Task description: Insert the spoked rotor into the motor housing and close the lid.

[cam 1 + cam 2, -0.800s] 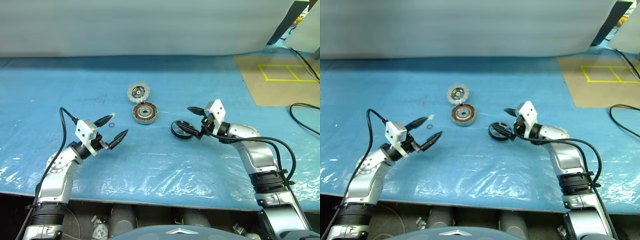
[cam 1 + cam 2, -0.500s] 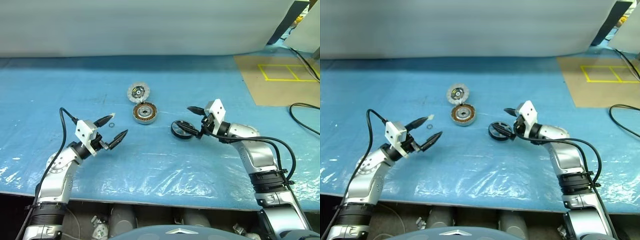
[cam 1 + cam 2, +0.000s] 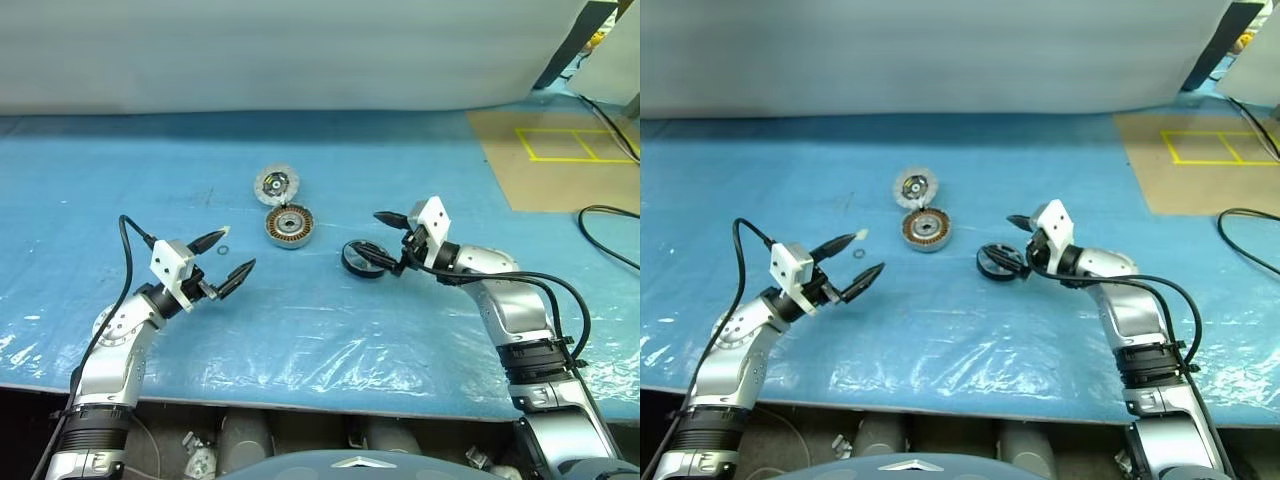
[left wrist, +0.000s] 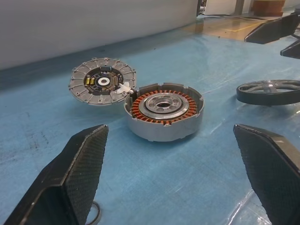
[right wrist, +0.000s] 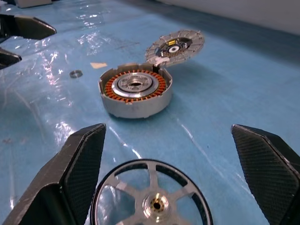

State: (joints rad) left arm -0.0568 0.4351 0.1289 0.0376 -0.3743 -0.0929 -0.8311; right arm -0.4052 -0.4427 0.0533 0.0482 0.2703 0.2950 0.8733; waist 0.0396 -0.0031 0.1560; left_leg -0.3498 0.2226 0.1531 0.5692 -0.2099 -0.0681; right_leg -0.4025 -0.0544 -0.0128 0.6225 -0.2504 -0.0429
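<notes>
Right wrist view puts the spoked rotor (image 5: 152, 197) flat on the blue sheet (image 3: 330, 320), between my right gripper (image 3: 388, 243) fingers, nothing held yet. I'd close on the rim, not spokes (thin). Motor housing (image 3: 291, 225) sits near, lid (image 3: 277, 184) hinged up behind it. Left gripper (image 3: 228, 256) wide open too, empty.

The motor housing (image 3: 291, 226), a shallow silver cup ringed with copper windings, sits open on the table. Its ribbed lid (image 3: 277, 184) tilts up, touching its far edge. The black spoked rotor (image 3: 364, 259) lies flat, apart, rightward.
</notes>
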